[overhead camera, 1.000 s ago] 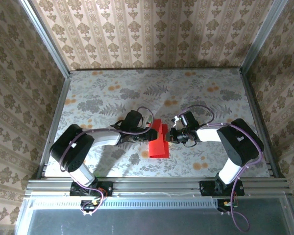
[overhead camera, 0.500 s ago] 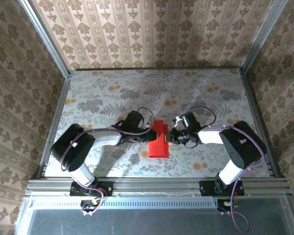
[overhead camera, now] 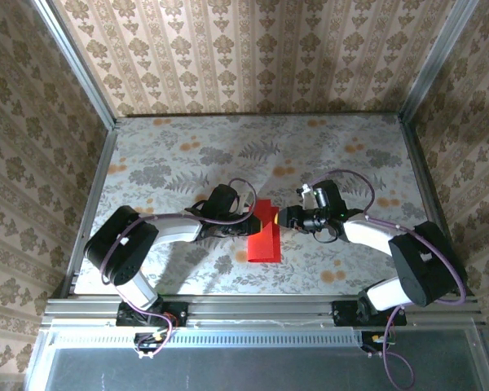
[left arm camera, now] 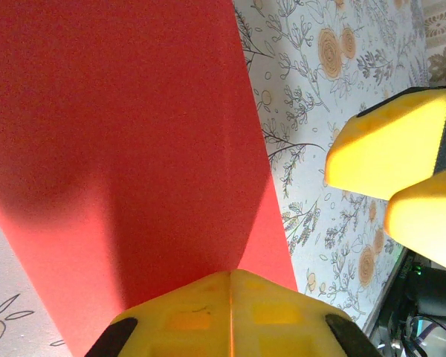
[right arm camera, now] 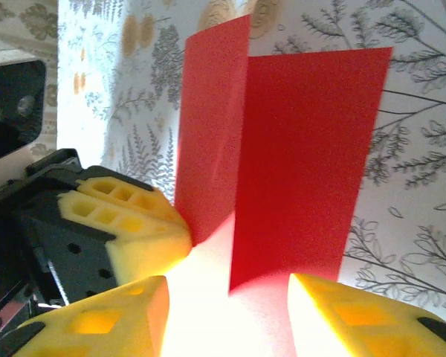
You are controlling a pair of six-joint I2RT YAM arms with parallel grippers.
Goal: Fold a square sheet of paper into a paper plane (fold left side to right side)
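Two grippers meet at the middle of the floral-patterned table, one on either side of the red paper sheet. Top view: the sheet, folded into a narrow strip running from far to near, lies between the arms. The left gripper reaches its left edge, and the right gripper stands just beside its right edge, toward the far end. Left wrist view: the left gripper has its yellow fingers pressed together with no gap, and the red paper sheet lies under their tips. Past the sheet's right edge, the right gripper shows two yellow fingertips held apart above the table, clear of the paper. Right wrist view: the right gripper grasps nothing; its fingers are spread wide to either side of the sheet's near corner without touching it. Here the red paper sheet shows two overlapping panels — a broader one on the right and a narrower one lying on top on the left. Whether the broader panel lies fully flat cannot be told. The left gripper presses on the upper panel from above, around its middle.
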